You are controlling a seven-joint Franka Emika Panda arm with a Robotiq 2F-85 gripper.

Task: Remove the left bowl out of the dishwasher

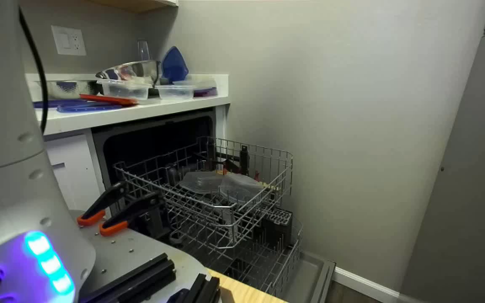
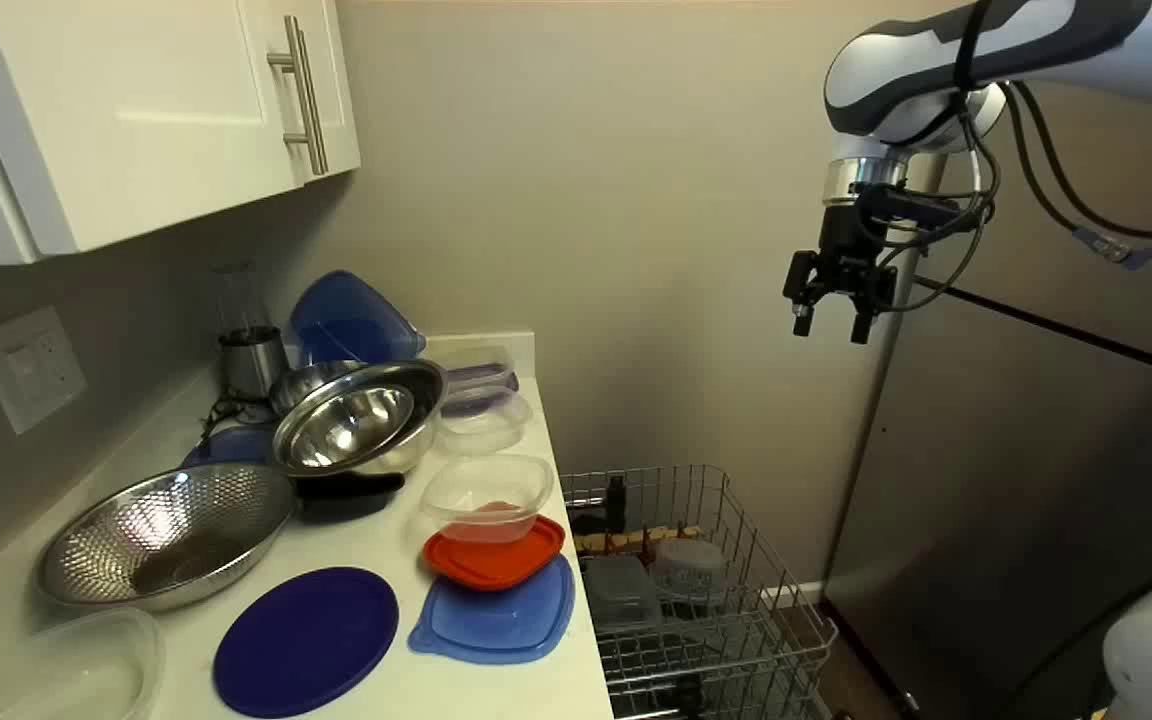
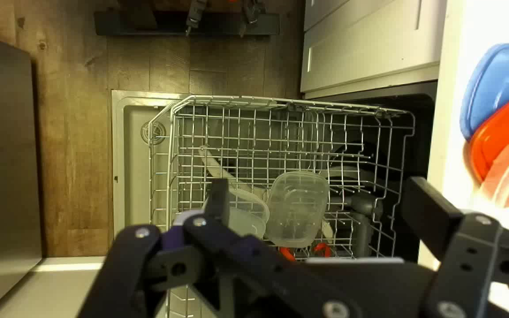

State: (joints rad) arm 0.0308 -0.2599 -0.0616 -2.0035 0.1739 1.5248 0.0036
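Two pale translucent containers lie in the wire upper rack (image 1: 286,185) pulled out of the dishwasher (image 1: 158,120). The rounder, paler one (image 3: 243,221) is on the left in the wrist view, partly behind a finger. In both exterior views it appears on the right (image 2: 688,568). Beside it, nearer the cavity, lies the rectangular container (image 3: 298,207), which is on the left in both exterior views (image 1: 200,182). Which of them is the left bowl I cannot tell for sure. High above the rack, my gripper (image 2: 833,325) points down, open, with nothing between its fingers.
The white counter (image 2: 486,690) beside the rack bears metal bowls (image 2: 356,425), a colander (image 2: 166,540), lids and clear tubs. A tall grey panel (image 2: 1016,500) stands on the far side of the rack. Below, the lower rack stands over the dropped door (image 3: 135,145).
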